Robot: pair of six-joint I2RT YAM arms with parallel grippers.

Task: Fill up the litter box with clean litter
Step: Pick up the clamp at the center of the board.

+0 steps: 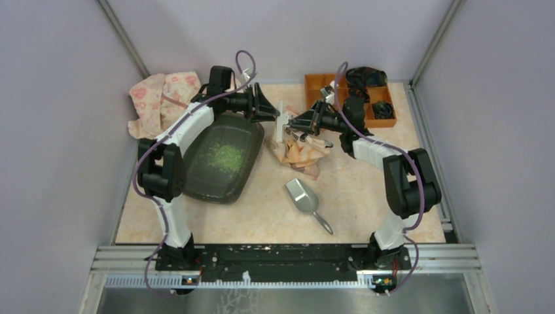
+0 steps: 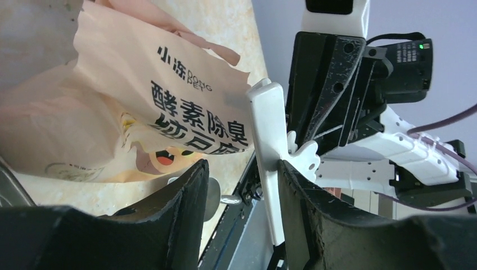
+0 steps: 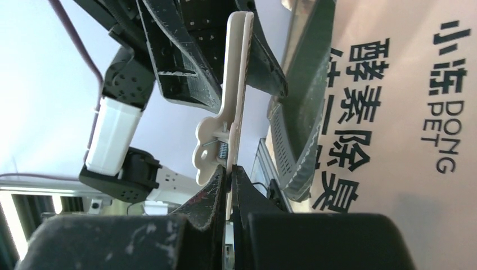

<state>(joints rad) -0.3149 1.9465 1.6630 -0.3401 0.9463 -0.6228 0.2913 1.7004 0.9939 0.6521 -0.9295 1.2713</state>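
Right claw [image 3: 229, 169] is clamped on the white clip [image 3: 239, 67] above the peach printed bag [image 1: 302, 152] at the middle of the desk [image 1: 366, 196]. Left claw [image 2: 242, 166] stands parted astride that clip, with a gap on one side. The litter box [image 1: 216, 198] lies near the desk's left edge, with the clean litter [image 1: 227, 156] a green patch in its middle.

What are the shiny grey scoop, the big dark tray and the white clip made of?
The shiny grey scoop looks like metal: it gleams silvery. The large dark grey-black shallow tray seems to be plastic: smooth and moulded, with a raised rim and rounded corners. The long white clip looks like matte plastic, with a small metal spring showing.
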